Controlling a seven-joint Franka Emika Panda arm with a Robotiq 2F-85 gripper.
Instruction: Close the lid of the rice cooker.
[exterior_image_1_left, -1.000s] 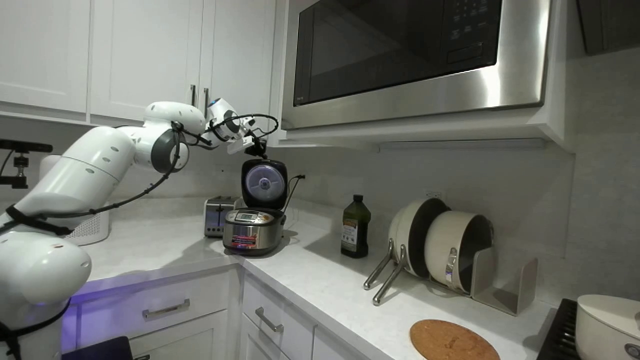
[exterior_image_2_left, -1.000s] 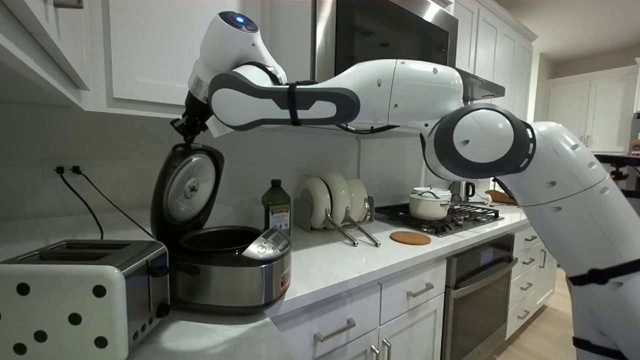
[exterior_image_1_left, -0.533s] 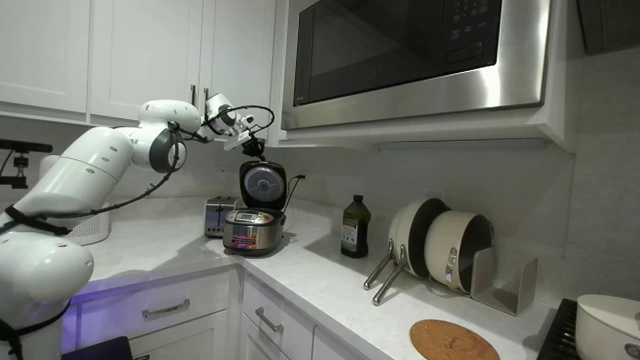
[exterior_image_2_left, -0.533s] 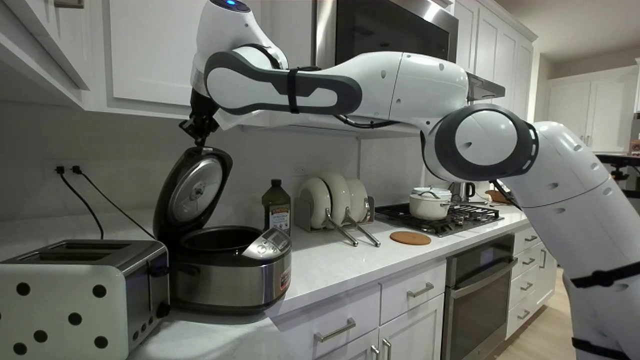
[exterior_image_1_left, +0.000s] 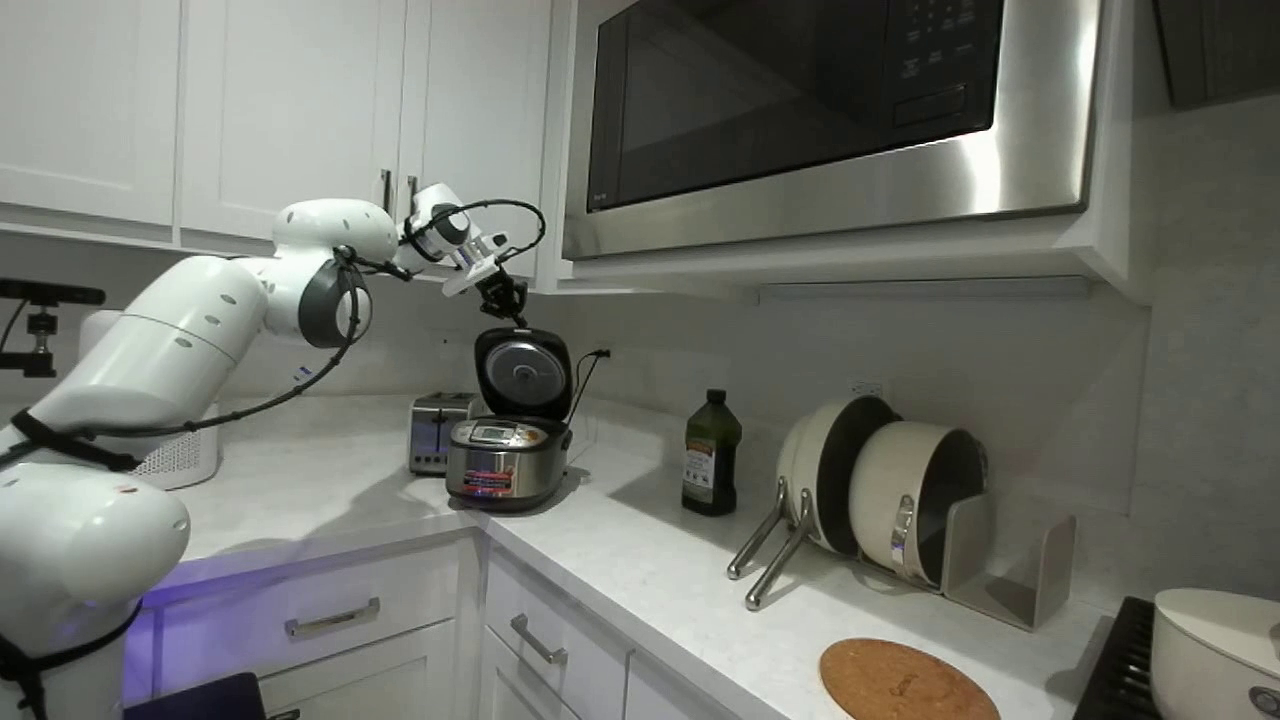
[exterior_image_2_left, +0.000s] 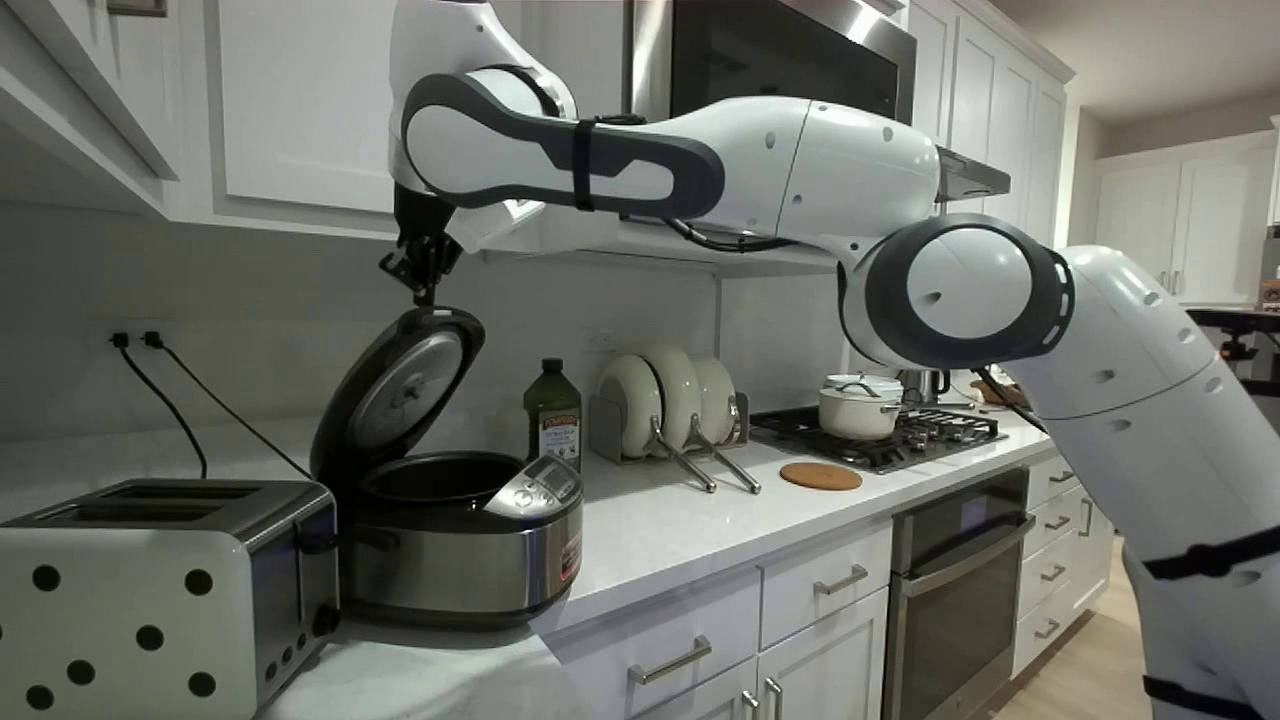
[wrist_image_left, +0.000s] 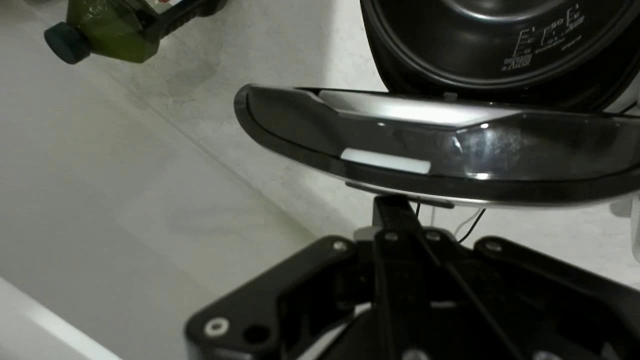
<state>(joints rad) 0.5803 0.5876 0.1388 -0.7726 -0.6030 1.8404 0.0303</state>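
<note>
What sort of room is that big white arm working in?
A kitchen, most likely in a home: a rice cooker stands on the counter, a microwave is built in above, and a pot sits on the cooktop.

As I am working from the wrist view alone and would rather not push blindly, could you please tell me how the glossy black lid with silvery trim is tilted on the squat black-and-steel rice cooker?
Observer: In an exterior view, the black lid leans forward over the steel-bodied rice cooker, well short of shut.
Operator: Thank you; might I ask what is on the rice cooker's front, which lies outside my picture?
Observer: A slanted silvery control panel sits at the front of the rim, opposite the side where the black lid is attached.
</note>
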